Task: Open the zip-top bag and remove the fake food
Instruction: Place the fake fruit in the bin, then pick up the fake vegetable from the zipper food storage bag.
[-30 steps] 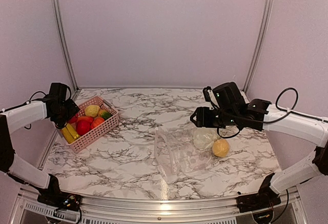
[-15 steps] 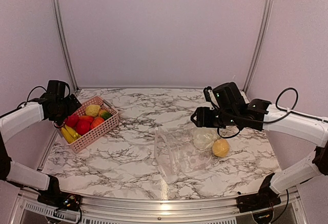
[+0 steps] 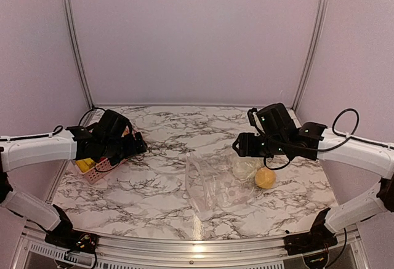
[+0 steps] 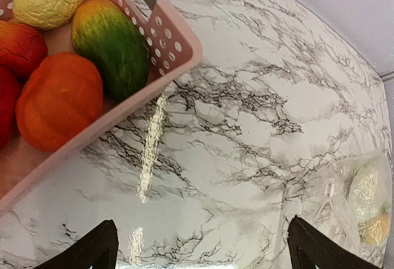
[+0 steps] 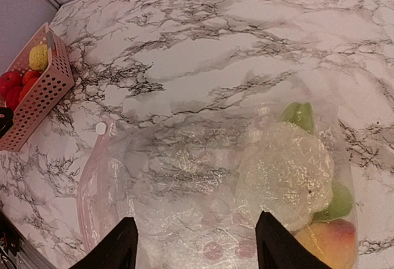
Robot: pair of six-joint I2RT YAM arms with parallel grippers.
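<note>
Crinkly zip-top bag [image 5: 184, 176] holds knobbly fake food [image 5: 286, 170]; left fingers [image 4: 92, 250] wide apart, right fingers [image 5: 120, 244] part open.

Marble table [image 3: 154, 201]: pink basket [image 3: 93, 173] at left, clear zip-top bag [image 3: 212, 189] at right.
The left gripper [image 3: 136, 145] hangs over the basket and hides most of it; a yellow piece [image 3: 82, 165] shows at its near-left corner. The right gripper [image 3: 239, 145] hovers above the bag's far right end. The bag lies flat with at least 3 pieces of fake food [image 3: 265, 177] inside, 1 pale, 1 orange-yellow, the rest green.
</note>
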